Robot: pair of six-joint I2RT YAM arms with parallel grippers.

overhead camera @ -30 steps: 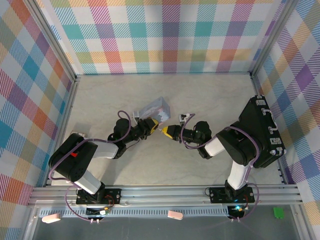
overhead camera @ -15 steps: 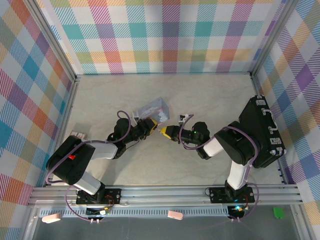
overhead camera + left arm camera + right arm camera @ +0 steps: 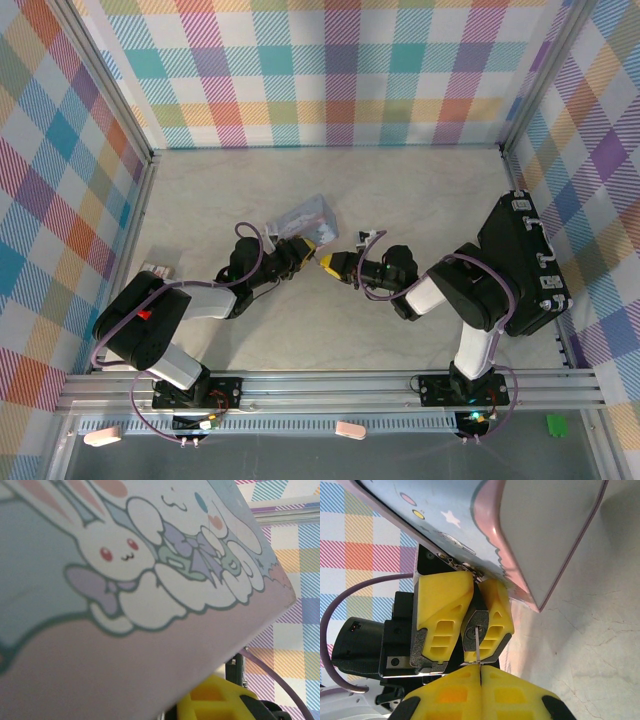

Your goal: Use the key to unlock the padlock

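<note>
My left gripper (image 3: 308,246) is shut on the padlock (image 3: 476,626), a small dark body clamped between its yellow fingers (image 3: 442,622). The padlock hangs at the edge of a pastel tin (image 3: 308,214) with cartoon animals, which lies tilted close above the left wrist camera (image 3: 150,580). My right gripper (image 3: 480,672) is shut on the key (image 3: 478,647), a thin metal blade. In the right wrist view the key's tip meets the round keyhole in the padlock's face. In the top view the right gripper (image 3: 327,262) stands tip to tip with the left one.
A black case (image 3: 525,265) stands by the right wall. Plaid walls enclose the pale table (image 3: 400,190) on three sides. Open surface lies behind and in front of the arms.
My right gripper has crept a little to the left, closer to the left gripper and the padlock. The left arm and tin have barely moved.
</note>
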